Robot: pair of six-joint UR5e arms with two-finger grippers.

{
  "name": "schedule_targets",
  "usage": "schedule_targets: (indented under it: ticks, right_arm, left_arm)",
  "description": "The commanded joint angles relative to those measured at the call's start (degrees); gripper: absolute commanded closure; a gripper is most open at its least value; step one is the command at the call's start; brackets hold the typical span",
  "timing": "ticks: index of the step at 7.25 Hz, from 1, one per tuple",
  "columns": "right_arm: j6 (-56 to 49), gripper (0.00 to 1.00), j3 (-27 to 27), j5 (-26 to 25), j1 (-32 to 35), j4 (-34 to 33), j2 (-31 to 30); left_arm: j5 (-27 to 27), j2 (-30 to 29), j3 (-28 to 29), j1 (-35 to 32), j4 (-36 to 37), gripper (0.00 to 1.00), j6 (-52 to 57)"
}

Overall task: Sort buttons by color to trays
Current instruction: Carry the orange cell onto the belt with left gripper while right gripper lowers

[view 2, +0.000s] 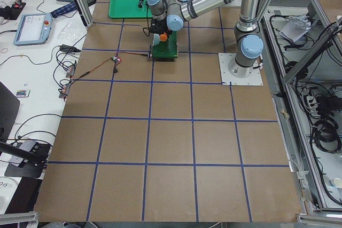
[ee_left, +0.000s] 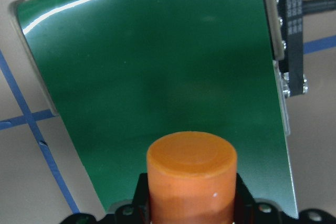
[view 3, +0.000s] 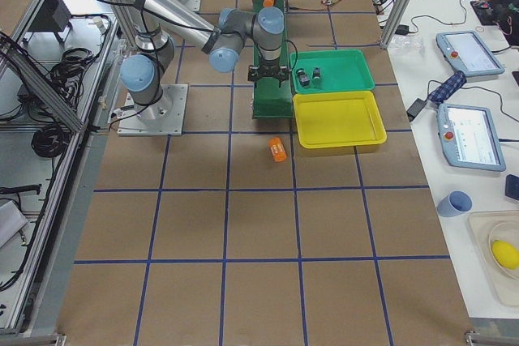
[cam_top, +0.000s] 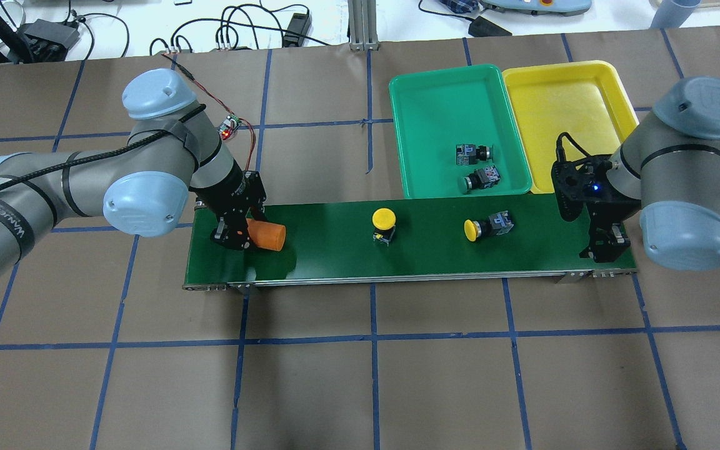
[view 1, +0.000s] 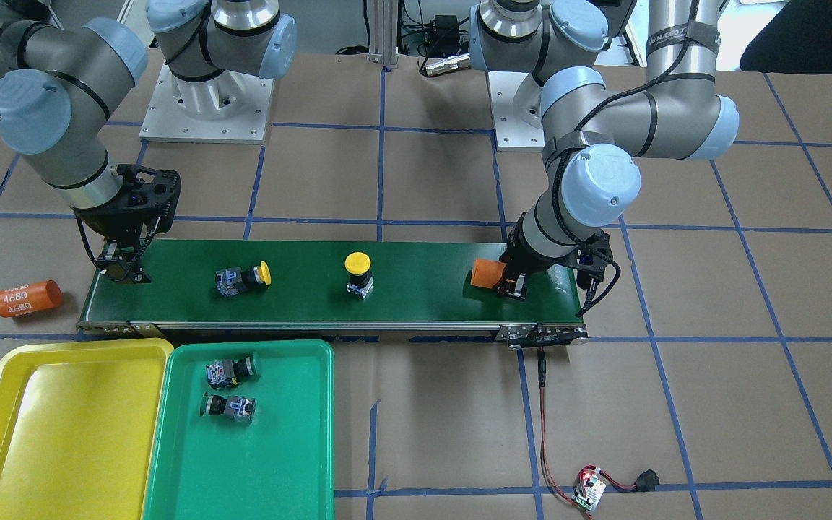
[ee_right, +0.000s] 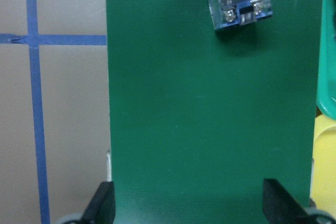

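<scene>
Four buttons, two trays, with the conveyor belt (cam_top: 335, 250) as reference, all on a paper-covered table (cam_top: 335, 375). Upright yellow button (cam_top: 384, 224): cap up, near the belt's middle, about midway between its long edges. Lying yellow button (cam_top: 485, 227): on its side on the belt toward the right-arm end, cap pointing at the upright one, grey body toward the right end effector (cam_top: 605, 249); bare belt separates the two buttons. Green button nearer the belt (cam_top: 480, 179) and green button farther from the belt (cam_top: 474, 153): both on their sides inside the green tray (cam_top: 441, 106), close together at the tray end next to the belt. Green tray: short edge just beside the belt's long edge away from the robot; contact cannot be told. Yellow tray (cam_top: 566, 106): alongside the green tray, long rims touching, by the belt's right-arm end. Right end effector: fingers spread wide, nothing between them, low over the belt's right-arm end, with a stretch of bare belt between it and the lying yellow button. Left end effector (cam_top: 235, 237): opening around an orange cylinder (cam_top: 267, 235) at the belt's left-arm end, the cylinder level and pointing along the belt, open belt between it and the upright yellow button. Second orange cylinder (view 1: 27, 298): on the table just off the belt's right-arm end.
</scene>
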Motion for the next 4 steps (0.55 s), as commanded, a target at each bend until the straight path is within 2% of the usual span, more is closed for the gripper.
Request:
schedule_targets:
  ticks: [1, 2, 3, 4]
  right_arm:
    - [0.7, 0.01, 0.1, 0.1, 0.6, -1.0, 1.1]
    - [1.2, 0.02, 0.1, 0.1, 1.0, -1.5, 1.3]
    - [1.3, 0.02, 0.1, 0.0, 1.0, -1.8, 1.3]
    - [1.4, 0.02, 0.1, 0.1, 1.0, -1.8, 1.3]
  left_arm:
    - [0.7, -0.2, -0.2, -0.2, -0.1, 0.0, 0.3]
    - [0.3, 0.9, 0.2, 0.1, -0.1, 0.0, 0.7]
    - [-4.6, 2.6, 0.7, 0.5, -0.2, 0.0, 8.2]
    - [-5.2, 4.0, 0.9, 1.1, -1.1, 0.0, 14.2]
